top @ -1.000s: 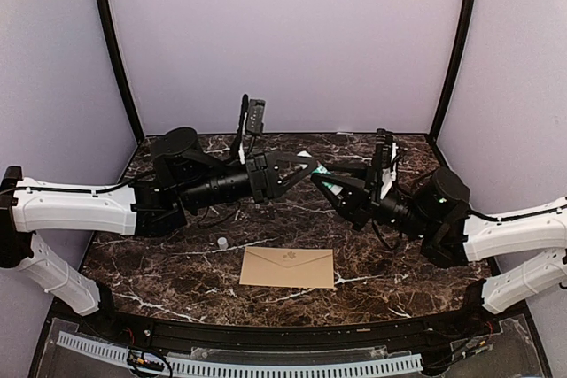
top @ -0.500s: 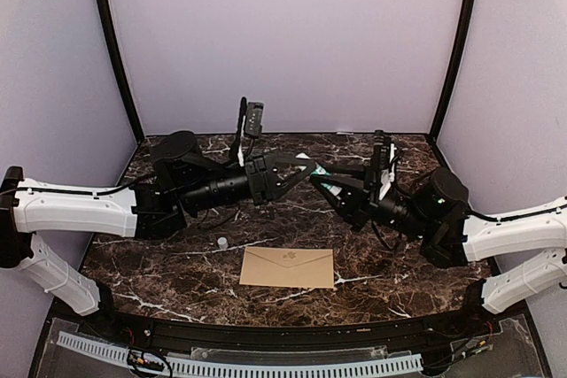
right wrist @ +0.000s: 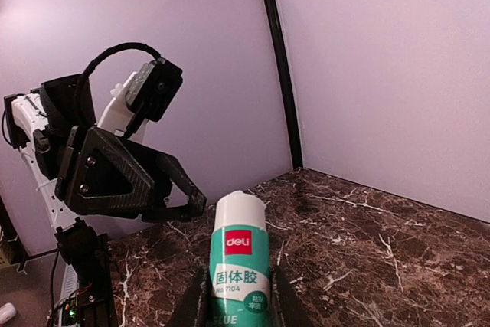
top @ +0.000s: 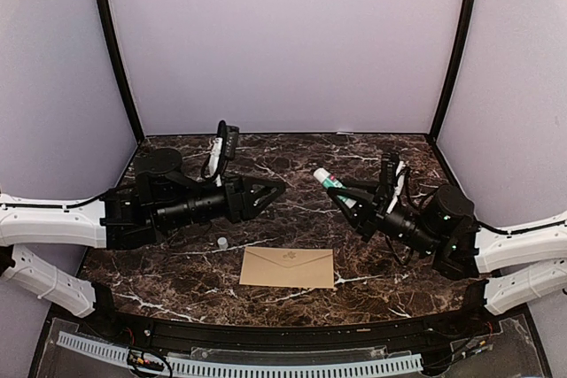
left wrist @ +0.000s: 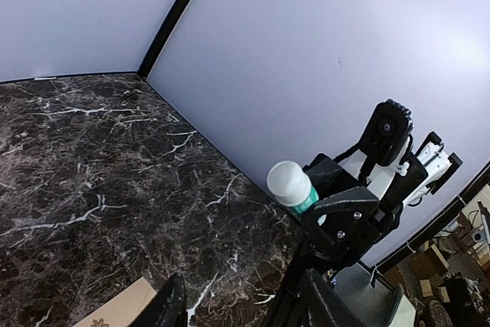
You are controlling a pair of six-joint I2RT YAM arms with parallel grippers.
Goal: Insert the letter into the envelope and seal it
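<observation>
The envelope (top: 288, 267) lies flat on the dark marble tabletop (top: 177, 272) close to its near edge, pointed flap down, well apart from both sets of fingers and below the gap between them. The right fingers (top: 347, 198) clamp the green body of a glue stick (top: 324, 178), its white end pointing towards the left arm. The left fingers (top: 268, 190) stand about half open and hold nothing. A small pale cap-like piece (top: 221, 243) sits just left of the envelope. Bare marble runs back to the lilac walls. The left wrist view shows only a cut-off envelope corner, and what the envelope holds is hidden.
</observation>
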